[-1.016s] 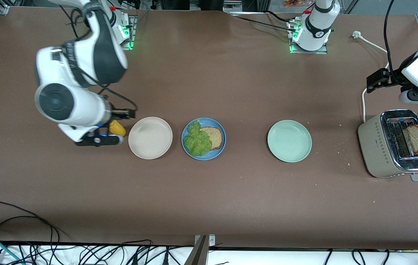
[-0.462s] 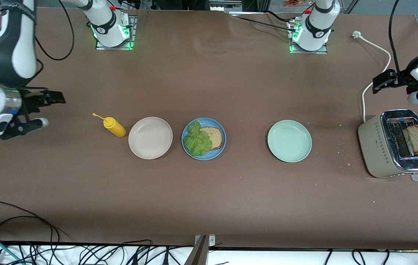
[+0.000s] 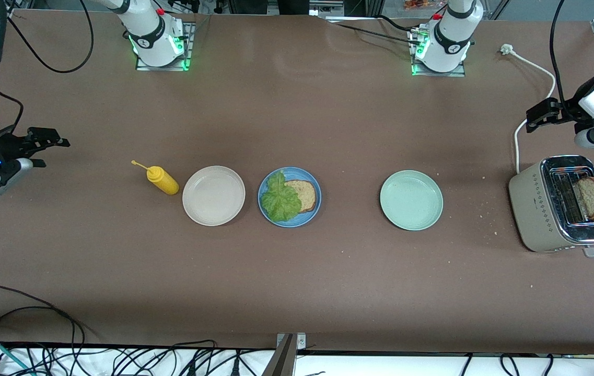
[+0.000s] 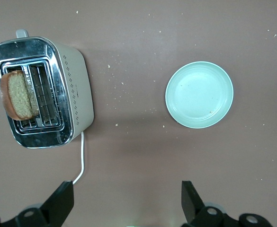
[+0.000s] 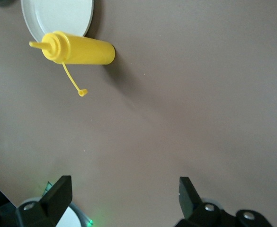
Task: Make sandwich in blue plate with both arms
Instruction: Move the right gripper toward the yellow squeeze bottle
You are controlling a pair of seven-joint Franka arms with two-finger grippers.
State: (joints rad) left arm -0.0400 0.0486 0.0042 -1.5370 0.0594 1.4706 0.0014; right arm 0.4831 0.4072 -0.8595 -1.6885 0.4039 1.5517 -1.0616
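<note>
Lettuce (image 3: pixel 281 198) over bread (image 3: pixel 304 194) on your blue plate (image 3: pixel 313 213), frame center.
Left gripper (image 3: pixel 536 114) over the table (image 3: pixel 297 271), right gripper (image 3: pixel 43 141) too; both spread, empty.

The right gripper (image 3: pixel 41 142) has pulled away from the yellow squeeze bottle (image 3: pixel 162 180) beside the beige plate (image 3: pixel 213 196), swinging out to the right arm's end of the counter (image 3: pixel 297 282), fingers apart. The left gripper (image 3: pixel 539 112) shifted only slightly above the toaster (image 3: pixel 539 209).
</note>
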